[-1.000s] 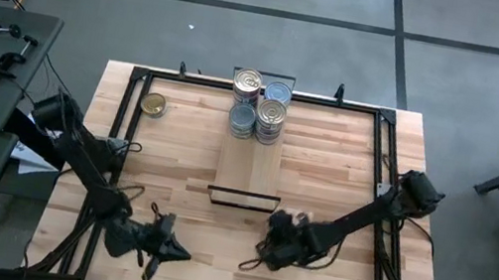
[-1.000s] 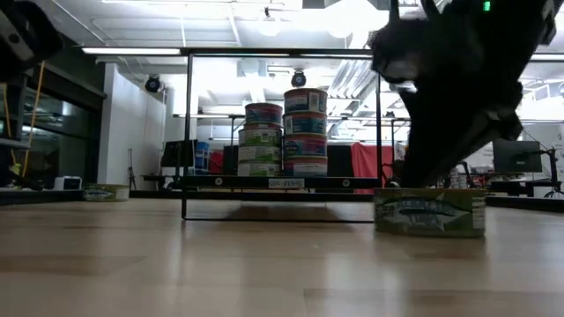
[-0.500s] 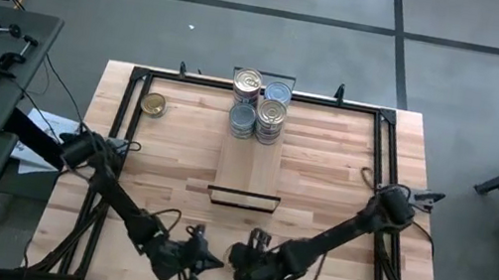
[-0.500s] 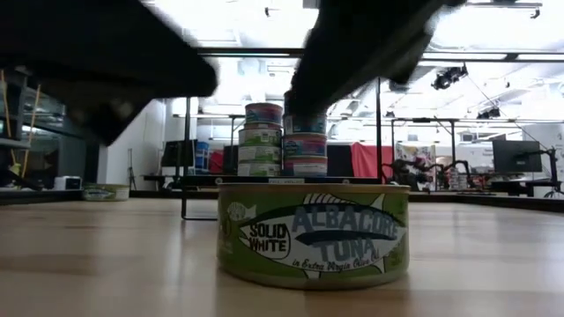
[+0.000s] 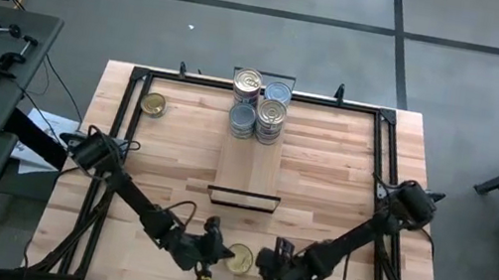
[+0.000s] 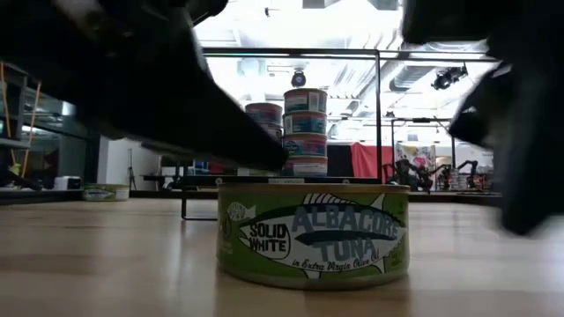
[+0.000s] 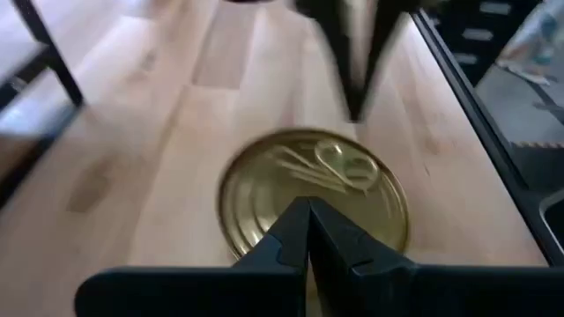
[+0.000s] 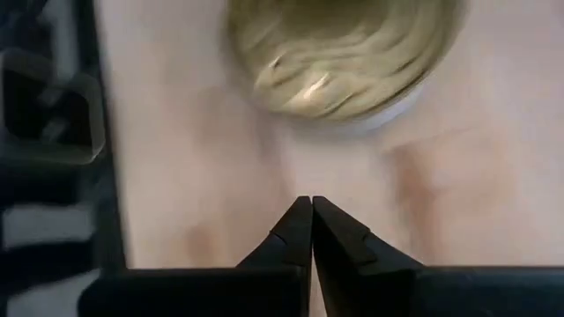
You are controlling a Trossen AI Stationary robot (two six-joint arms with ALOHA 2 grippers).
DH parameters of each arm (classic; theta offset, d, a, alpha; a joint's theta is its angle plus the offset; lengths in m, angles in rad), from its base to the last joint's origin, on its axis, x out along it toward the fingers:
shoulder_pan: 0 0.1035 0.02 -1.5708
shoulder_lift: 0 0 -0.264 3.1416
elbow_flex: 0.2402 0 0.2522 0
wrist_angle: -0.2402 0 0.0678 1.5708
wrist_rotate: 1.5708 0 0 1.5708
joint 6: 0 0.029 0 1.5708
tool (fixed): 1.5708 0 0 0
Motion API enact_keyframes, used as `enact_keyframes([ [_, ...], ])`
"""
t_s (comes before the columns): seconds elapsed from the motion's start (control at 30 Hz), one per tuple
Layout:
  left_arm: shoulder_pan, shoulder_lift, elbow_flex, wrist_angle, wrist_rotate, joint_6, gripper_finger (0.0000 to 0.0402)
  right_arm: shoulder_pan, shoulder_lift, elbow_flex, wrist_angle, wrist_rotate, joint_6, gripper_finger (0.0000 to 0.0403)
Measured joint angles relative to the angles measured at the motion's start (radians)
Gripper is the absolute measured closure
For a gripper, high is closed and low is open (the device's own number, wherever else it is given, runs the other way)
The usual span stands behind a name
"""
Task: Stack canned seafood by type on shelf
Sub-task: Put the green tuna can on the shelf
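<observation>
A green-labelled tuna tin (image 5: 239,258) with a gold lid (image 7: 313,189) stands upright on the tabletop near its front edge, large in the low view (image 6: 313,233). My left gripper (image 5: 208,254) is shut just left of it, its tips (image 7: 308,207) at the lid's rim. My right gripper (image 5: 268,267) is shut just right of the tin, with bare wood between its tips (image 8: 310,202) and the tin (image 8: 344,62). The shelf (image 5: 247,165) lies mid-table and carries stacked tins (image 5: 259,106) at its far end (image 6: 286,132). My left gripper's shut fingertips (image 7: 295,231) stand at the left rim of the tin's gold lid (image 7: 264,198), slanting down from the table's left. Whether they touch the tin, I cannot tell.
One more gold-topped tin (image 5: 153,103) sits alone at the table's far left (image 6: 106,191). A black frame (image 5: 130,101) runs along the table's sides. The shelf's near wire end (image 5: 242,197) stands just beyond the two grippers. The table's front edge is close behind them.
The tin has slid along the table toward the near edge and leftward with my right gripper, then stopped; it stays upright. My right gripper has since drawn back toward the right, clear of it. My left gripper has come down and rightward up to the tin, rolling as it went.
</observation>
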Motion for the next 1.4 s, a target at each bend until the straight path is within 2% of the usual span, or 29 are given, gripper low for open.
enact_keyframes([
  [0.17, -0.014, 0.002, 0.001, -0.065, 0.005, -0.003, 0.0402, -0.042, 0.000, -0.013, 0.027, 0.035, -0.032, 0.0403],
  [0.57, -0.044, -0.002, 0.002, -0.144, -0.043, -0.071, 0.0402, -0.102, -0.001, -0.010, 0.144, 0.003, -0.126, 0.0403],
  [0.77, -0.070, -0.002, 0.003, -0.167, -0.068, -0.079, 0.0402, -0.100, -0.006, 0.087, 0.125, -0.018, -0.192, 0.0403],
  [0.93, -0.091, 0.008, -0.003, -0.217, -0.036, -0.084, 0.0401, -0.111, -0.007, 0.146, 0.120, 0.012, -0.257, 0.0403],
  [1.1, -0.109, 0.000, -0.003, -0.259, -0.037, -0.125, 0.0401, -0.124, -0.006, 0.197, 0.089, -0.007, -0.323, 0.0403],
  [1.27, -0.154, -0.064, -0.002, -0.452, -0.073, -0.259, 0.0401, -0.151, -0.006, 0.310, -0.036, -0.086, -0.493, 0.0402],
  [1.4, -0.208, -0.104, -0.002, -0.611, -0.153, -0.391, 0.0401, -0.182, -0.006, 0.382, -0.135, -0.127, -0.481, 0.0383],
])
